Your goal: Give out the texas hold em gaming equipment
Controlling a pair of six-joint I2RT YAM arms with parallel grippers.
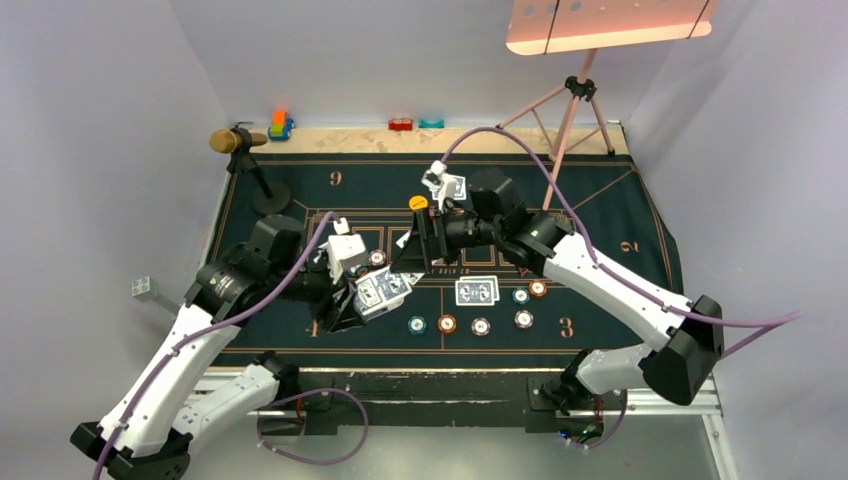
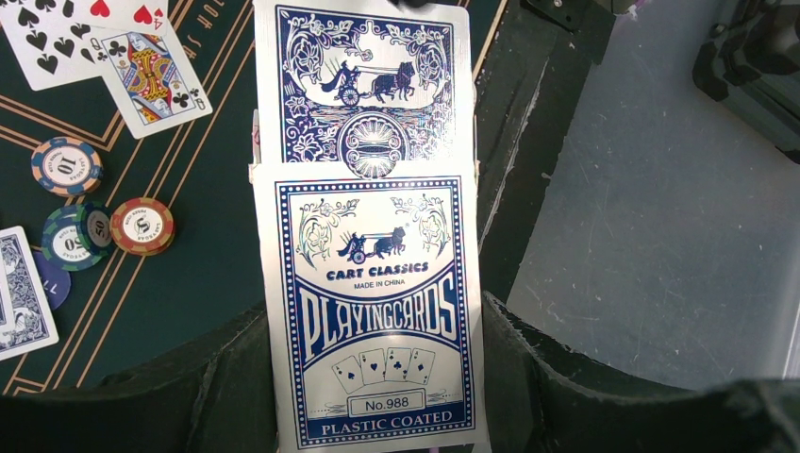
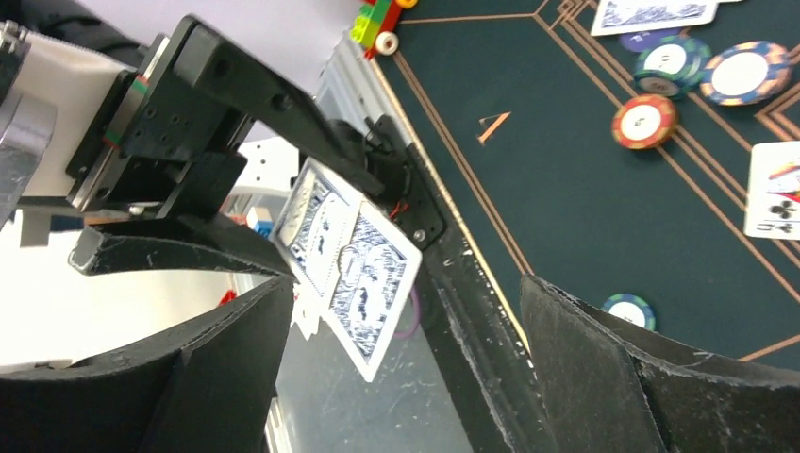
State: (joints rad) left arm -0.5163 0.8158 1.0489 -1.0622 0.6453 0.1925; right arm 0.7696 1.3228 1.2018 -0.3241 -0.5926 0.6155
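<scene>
My left gripper (image 1: 365, 300) (image 2: 373, 311) is shut on a blue and white pack of playing cards (image 2: 373, 311) (image 1: 380, 292), held above the near edge of the mat. One blue-backed card (image 2: 368, 90) sticks out of the pack's top. My right gripper (image 1: 425, 250) (image 3: 406, 283) stands open and faces the pack. The card's corner (image 3: 363, 283) hangs between its fingers, touching neither. Two face-down cards (image 1: 477, 290) and several chips (image 1: 447, 323) lie on the mat. Face-up cards (image 2: 141, 71) lie beside more chips (image 2: 141, 226). A yellow disc (image 1: 418, 202) lies further back.
The dark green mat (image 1: 620, 215) covers the table. A microphone stand (image 1: 268, 195) stands at the back left and a pink tripod (image 1: 575, 100) at the back right. Small toys (image 1: 281, 124) line the far edge. The black table edge (image 3: 472, 311) runs below the pack.
</scene>
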